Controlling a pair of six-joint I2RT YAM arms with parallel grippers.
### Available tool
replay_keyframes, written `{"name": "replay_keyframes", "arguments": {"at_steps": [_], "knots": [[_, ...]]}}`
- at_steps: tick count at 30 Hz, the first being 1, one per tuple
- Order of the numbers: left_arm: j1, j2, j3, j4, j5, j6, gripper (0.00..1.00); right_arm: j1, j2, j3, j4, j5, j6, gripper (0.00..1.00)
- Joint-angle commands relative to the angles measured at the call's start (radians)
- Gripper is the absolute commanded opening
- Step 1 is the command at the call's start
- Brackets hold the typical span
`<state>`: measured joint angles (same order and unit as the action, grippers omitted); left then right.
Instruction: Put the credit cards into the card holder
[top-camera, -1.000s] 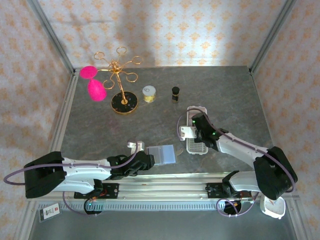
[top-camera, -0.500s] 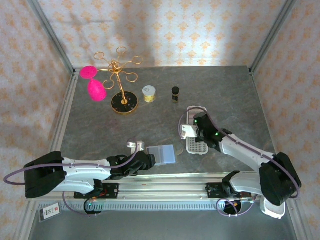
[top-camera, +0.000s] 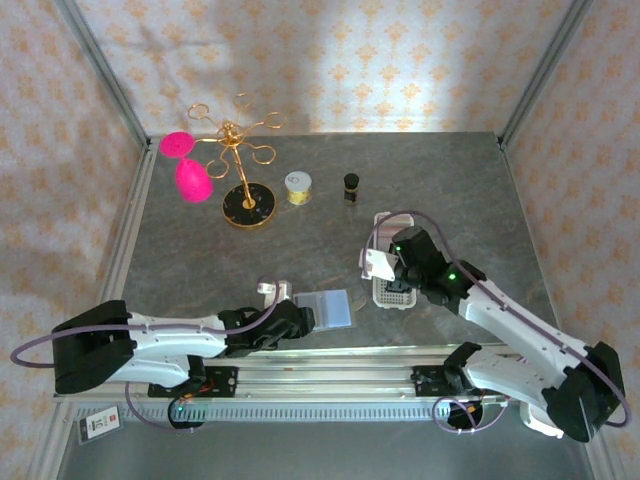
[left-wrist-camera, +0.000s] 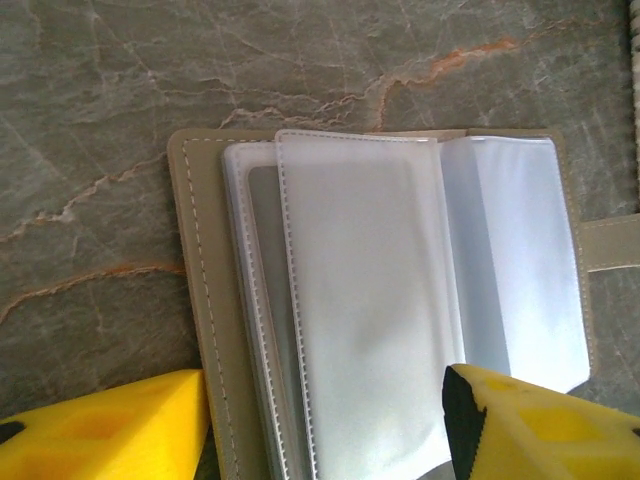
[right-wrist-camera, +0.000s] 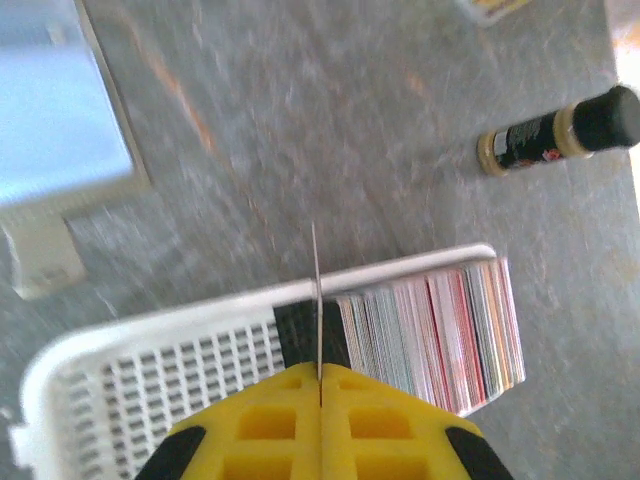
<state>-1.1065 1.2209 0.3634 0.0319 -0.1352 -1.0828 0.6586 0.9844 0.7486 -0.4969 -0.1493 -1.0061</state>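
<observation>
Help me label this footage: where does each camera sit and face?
Top external: above and behind the bases, looking down the table; both arms, left claw at the card holder.
Left wrist: looks down onto the open card holder; yellow fingertips.
Right wrist: looks down at the tray; right claw shut on a card.
Shared: the card holder, all three.

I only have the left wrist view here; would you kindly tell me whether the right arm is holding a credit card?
Observer: Yes, the right pincer is shut on one thin whitish plastic card, held over the long white perforated plastic tray.
Operator: Thank you. Are more cards in that tray?
Observer: Yes, a row of thin plastic credit cards stands on edge at one end.
Operator: Where does the tray lie from the holder?
Observer: In the top view, to the right of the open grey-green fold-over card holder, apart from it.
</observation>
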Motion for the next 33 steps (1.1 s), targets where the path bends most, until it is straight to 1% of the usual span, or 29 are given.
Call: {"name": "replay_keyframes", "arguments": {"at_steps": [1, 4, 10, 13, 17, 21, 25, 29, 33], "knots": [[-0.005, 0.021, 0.034, -0.132, -0.065, 0.005, 0.67, 0.009, -0.032, 0.054, -0.006, -0.12, 0.354, 0.0], [-0.004, 0.032, 0.055, -0.162, -0.073, 0.008, 0.66, 0.012, -0.054, 0.043, 0.092, -0.186, 0.603, 0.0], [-0.003, 0.055, 0.083, -0.211, -0.089, 0.008, 0.66, 0.012, -0.076, -0.008, 0.217, -0.243, 1.039, 0.0], [-0.003, 0.063, 0.09, -0.217, -0.09, 0.002, 0.67, 0.012, -0.07, -0.032, 0.232, -0.269, 1.215, 0.0], [-0.003, 0.079, 0.11, -0.231, -0.1, 0.0, 0.69, 0.012, -0.069, -0.087, 0.26, -0.329, 1.4, 0.0], [0.003, 0.107, 0.14, -0.241, -0.103, 0.012, 0.71, 0.014, -0.073, -0.151, 0.306, -0.371, 1.523, 0.0], [0.01, 0.143, 0.165, -0.257, -0.106, 0.02, 0.7, 0.024, -0.073, -0.208, 0.35, -0.366, 1.576, 0.0], [0.015, 0.161, 0.175, -0.261, -0.106, 0.027, 0.68, 0.036, -0.052, -0.249, 0.399, -0.382, 1.607, 0.0], [0.017, 0.171, 0.165, -0.249, -0.096, 0.024, 0.62, 0.061, -0.016, -0.273, 0.456, -0.4, 1.633, 0.0]]}}
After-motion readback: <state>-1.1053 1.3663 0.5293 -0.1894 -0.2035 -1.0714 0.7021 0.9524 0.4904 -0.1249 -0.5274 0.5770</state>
